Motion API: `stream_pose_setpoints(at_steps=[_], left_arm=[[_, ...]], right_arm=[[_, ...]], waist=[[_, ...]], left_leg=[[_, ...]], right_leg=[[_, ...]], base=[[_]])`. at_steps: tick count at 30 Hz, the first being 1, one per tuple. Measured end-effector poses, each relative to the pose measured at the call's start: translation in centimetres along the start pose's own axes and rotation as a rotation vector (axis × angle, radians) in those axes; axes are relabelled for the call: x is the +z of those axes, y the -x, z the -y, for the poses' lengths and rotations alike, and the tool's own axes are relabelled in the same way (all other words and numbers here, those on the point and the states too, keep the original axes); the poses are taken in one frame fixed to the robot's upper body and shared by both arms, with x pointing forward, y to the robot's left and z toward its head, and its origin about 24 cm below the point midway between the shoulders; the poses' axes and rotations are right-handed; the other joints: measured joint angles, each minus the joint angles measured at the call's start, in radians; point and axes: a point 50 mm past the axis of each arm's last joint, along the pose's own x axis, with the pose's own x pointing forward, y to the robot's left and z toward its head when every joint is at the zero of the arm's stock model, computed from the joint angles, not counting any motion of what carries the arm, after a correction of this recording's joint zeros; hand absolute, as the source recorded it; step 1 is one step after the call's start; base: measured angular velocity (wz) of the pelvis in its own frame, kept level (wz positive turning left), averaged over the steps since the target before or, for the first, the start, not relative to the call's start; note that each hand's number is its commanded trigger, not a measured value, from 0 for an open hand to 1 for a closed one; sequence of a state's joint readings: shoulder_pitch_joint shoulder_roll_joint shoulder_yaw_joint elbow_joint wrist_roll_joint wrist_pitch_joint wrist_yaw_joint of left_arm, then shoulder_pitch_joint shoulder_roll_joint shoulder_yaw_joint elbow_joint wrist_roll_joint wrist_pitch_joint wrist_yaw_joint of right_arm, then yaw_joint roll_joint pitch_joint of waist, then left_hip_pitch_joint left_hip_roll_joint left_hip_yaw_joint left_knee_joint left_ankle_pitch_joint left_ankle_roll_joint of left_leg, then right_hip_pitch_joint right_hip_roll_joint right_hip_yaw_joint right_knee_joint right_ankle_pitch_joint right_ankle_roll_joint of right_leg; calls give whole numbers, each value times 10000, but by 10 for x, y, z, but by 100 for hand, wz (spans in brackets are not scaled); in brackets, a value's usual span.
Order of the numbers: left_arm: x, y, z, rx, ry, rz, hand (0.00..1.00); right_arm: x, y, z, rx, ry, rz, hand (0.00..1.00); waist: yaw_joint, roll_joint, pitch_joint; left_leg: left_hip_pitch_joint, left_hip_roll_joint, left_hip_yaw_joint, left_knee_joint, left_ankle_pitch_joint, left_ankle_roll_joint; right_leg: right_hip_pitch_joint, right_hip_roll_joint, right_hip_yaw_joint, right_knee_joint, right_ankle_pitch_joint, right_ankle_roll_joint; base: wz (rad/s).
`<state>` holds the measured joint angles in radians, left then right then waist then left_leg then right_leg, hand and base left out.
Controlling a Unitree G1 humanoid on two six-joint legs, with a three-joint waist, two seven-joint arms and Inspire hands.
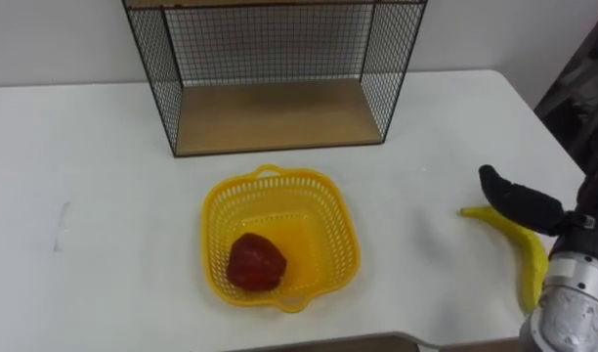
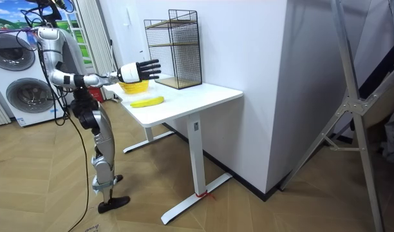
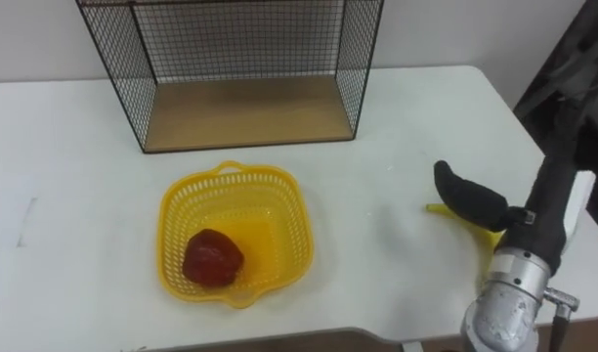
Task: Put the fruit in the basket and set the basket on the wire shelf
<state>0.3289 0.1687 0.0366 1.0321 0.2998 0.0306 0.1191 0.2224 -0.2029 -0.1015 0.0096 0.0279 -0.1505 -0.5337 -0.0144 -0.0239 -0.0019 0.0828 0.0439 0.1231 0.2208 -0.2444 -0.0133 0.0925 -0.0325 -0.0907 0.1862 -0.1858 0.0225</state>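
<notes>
Your right hand (image 1: 519, 200) open, fingers straight, hovering over banana (image 1: 522, 252) on desk (image 1: 84, 196). Banana directly below hand, long axis roughly along your forearm. Basket (image 1: 279, 177) with red fruit (image 1: 255, 262) lies left of hand: drop straight down.

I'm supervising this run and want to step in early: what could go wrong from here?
1. The banana lies near the right edge of the table, under the open right hand. A clumsy grasp might push it off.
2. The red fruit sits off-centre in the basket, so lifting may tilt it, and the rim could catch the frame of the wire shelf.
</notes>
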Motion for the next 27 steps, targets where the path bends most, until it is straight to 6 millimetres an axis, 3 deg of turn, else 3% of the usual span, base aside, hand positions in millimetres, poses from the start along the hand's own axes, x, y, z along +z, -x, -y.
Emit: stream_pose_setpoints(at_steps=[6, 13, 17, 21, 27], left_arm=[[-4, 0, -2, 107, 208, -296, 0], [-4, -1, -5, 199, 274, -403, 0], [-2, -1, -5, 127, 247, -337, 0], [-3, -1, -4, 14, 207, -466, 0], [-4, 0, -8, 104, 76, -455, 0]], right_arm=[[-15, 2, 2, -212, 385, -659, 0], [-26, 2, 5, -333, 698, -1099, 0], [-39, 3, 8, -143, 1117, -1575, 0], [-50, -1, 9, 481, 1523, -2261, 0], [-71, -2, 16, 1379, 2319, -3243, 0]], waist=[[-24, 30, 44], [-8, 19, 3], [14, -34, 25], [-12, -130, 72], [100, -366, 63]], left_leg=[[-1, 0, 3, -61, 0, 0], [-13, -3, -2, -17, 1, 0], [-20, -4, -2, -14, 4, 4], [-17, -6, -4, 4, 5, 5], [96, -13, -47, 6, 5, 5]], right_leg=[[2, 0, 8, -11, 0, 0], [-51, 0, 3, -66, -2, 2], [-18, -3, 5, -17, -2, 2], [-1, -8, 22, -16, -4, 4], [131, -11, -13, -46, -12, 8]], base=[[0], [0], [0], [0], [1]])
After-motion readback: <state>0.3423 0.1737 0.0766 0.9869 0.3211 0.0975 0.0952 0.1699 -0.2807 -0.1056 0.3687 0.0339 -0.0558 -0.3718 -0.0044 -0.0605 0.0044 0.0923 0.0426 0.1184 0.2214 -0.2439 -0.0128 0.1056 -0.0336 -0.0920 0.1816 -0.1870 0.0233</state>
